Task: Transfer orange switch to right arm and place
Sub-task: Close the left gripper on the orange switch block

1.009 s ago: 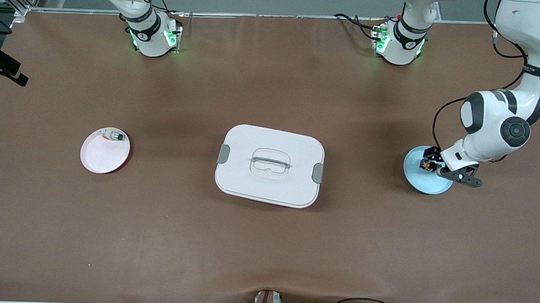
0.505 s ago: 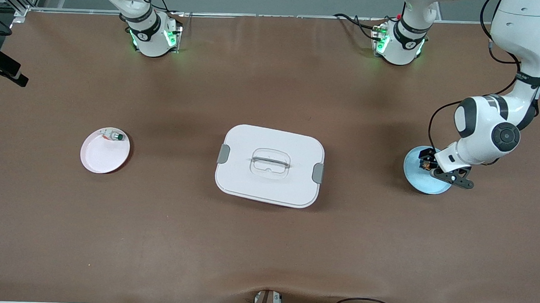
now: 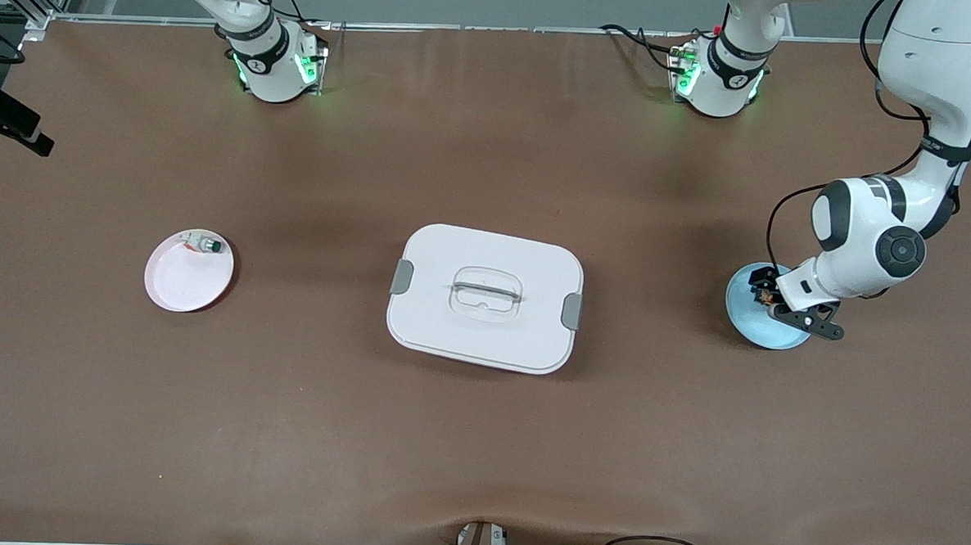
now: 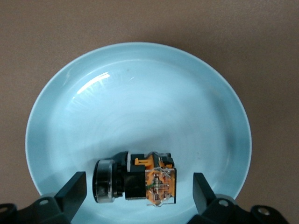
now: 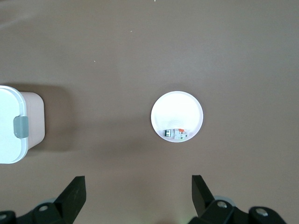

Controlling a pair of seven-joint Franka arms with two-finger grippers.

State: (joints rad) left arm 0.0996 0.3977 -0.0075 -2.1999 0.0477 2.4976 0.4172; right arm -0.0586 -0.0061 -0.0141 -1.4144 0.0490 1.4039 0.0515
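Observation:
The orange switch (image 4: 140, 181), a small black block with an orange and clear end and a silver cap, lies on its side on a light blue plate (image 4: 140, 93) at the left arm's end of the table. My left gripper (image 4: 138, 189) is open and low over the plate, one finger on each side of the switch, not touching it. In the front view the left gripper (image 3: 767, 290) hides most of the switch (image 3: 764, 299) on the blue plate (image 3: 758, 327). My right gripper (image 5: 138, 189) is open and empty, high over the table.
A closed white box with grey latches (image 3: 484, 297) stands mid-table, its corner in the right wrist view (image 5: 14, 126). A pinkish-white plate (image 3: 186, 280) at the right arm's end holds a small silver part with a green cap (image 3: 205, 245), also in the right wrist view (image 5: 175, 133).
My left arm has come down and shifted a little toward the table's middle, bringing its open gripper around the switch on the blue plate. The switch and plates have not moved.

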